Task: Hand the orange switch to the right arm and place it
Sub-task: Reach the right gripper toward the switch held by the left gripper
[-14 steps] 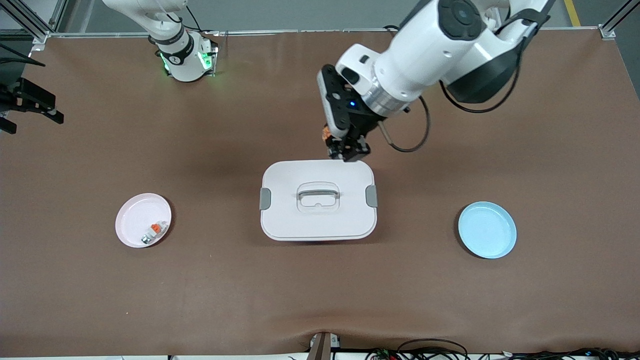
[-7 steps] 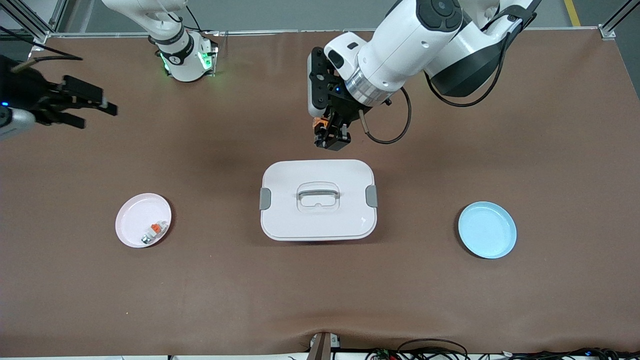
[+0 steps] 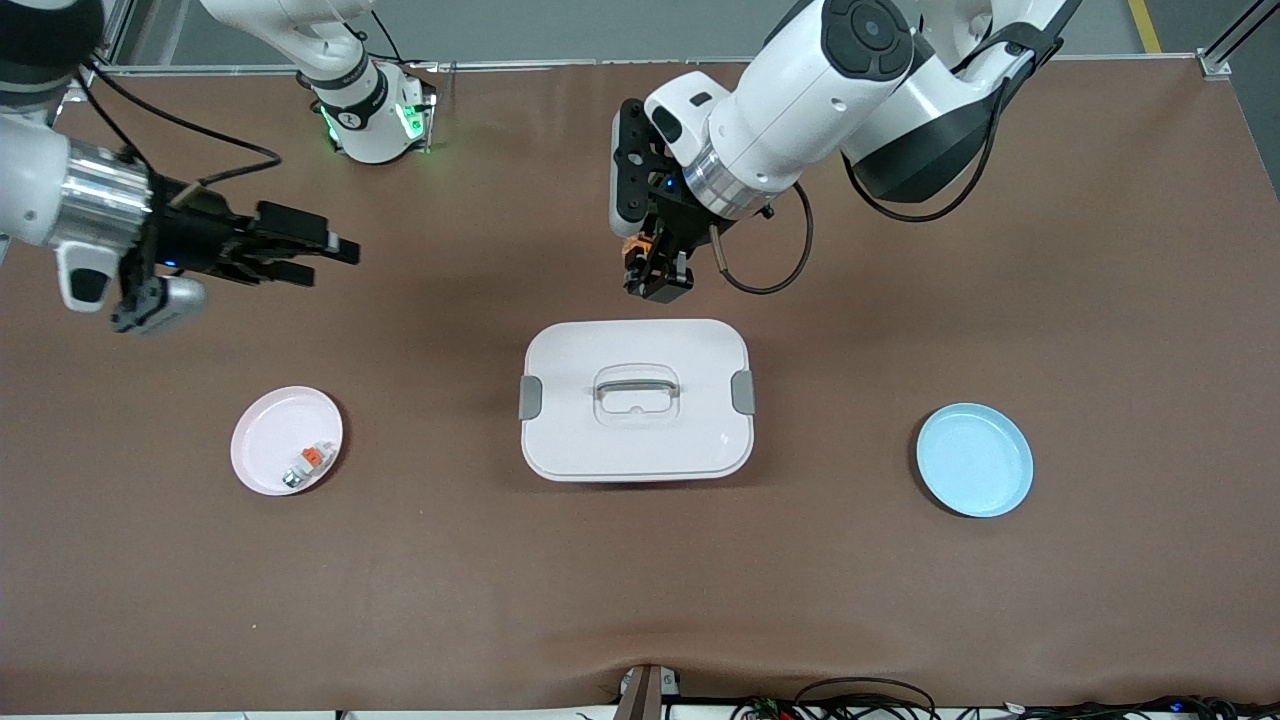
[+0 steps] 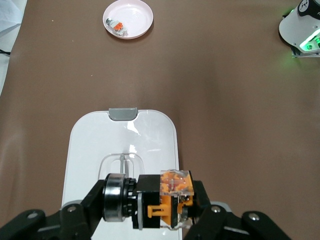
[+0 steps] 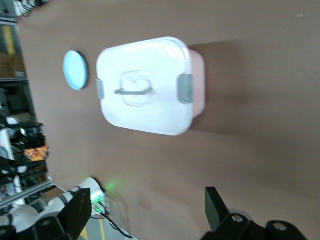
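While clamped, orange switch (image 4: 167,200) — black-ringed, clear-capped

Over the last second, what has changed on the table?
The right gripper came in, open, over the table's right-arm end. The left gripper, shut on the orange switch, drew back off the lidded box. Box, pink plate and blue plate stayed.

Brown table (image 3: 1100,250), white lidded box (image 3: 636,400) mid, pink plate (image 3: 270,440) w/ small part, blue plate (image 3: 975,460)

white arms with silver wrist rings, black claws, looping black cables, green-lit base.
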Available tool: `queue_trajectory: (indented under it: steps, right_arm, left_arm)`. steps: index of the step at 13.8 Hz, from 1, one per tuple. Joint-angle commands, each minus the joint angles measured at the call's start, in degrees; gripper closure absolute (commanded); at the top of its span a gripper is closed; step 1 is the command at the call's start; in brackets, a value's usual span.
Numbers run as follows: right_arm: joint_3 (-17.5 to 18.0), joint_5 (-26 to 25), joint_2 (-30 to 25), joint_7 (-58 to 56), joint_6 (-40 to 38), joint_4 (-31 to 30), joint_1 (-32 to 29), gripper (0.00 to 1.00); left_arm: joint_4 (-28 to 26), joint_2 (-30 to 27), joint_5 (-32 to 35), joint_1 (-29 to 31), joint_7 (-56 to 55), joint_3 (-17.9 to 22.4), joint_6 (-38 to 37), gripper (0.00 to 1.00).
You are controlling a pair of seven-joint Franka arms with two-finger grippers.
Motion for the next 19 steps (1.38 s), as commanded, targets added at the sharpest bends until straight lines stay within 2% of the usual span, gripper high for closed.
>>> queue_trajectory:
  steps: [1, 3, 6, 8, 10, 13, 19]
  right_arm:
    - [-0.3, 6.1, -1.1, 1.0, 5.1, -5.4, 2.1, 0.0]
    - [-0.3, 9.5, -1.1, 2.8, 8.6, -8.4, 3.9, 0.0]
    - [-0.3, 11.3, -1.2, 5.9, 16.1, -10.6, 9.0, 0.0]
    - [-0.3, 15.7, -1.2, 7.5, 21.2, -11.7, 13.0, 0.0]
    - [-0.3, 16.3, -1.0, 7.6, 23.6, -11.8, 15.4, 0.0]
    - [-0.3, 20.2, -0.8, 7.7, 27.9, -11.8, 18.6, 0.0]
    - [-0.3, 22.7, 0.7, 8.1, 33.8, -11.6, 23.3, 0.0]
  left_arm:
    - [0.6, 0.4, -1.2, 0.5, 1.5, -0.7, -0.8, 1.0]
    - [0.7, 0.5, -1.2, 0.5, 1.4, -0.7, -0.7, 1.0]
    - [0.7, 0.4, -1.2, 0.5, 1.4, -0.7, -0.7, 1.0]
    - [0.7, 0.5, -1.2, 0.5, 1.4, -0.7, -0.7, 1.0]
    - [0.8, 0.4, -1.2, 0.5, 1.2, -0.7, -0.7, 1.0]
    - [0.8, 0.3, -1.2, 0.6, 1.4, -0.7, -0.7, 1.0]
    - [0.8, 0.1, -1.4, 1.1, 1.4, -0.7, -0.8, 1.0]
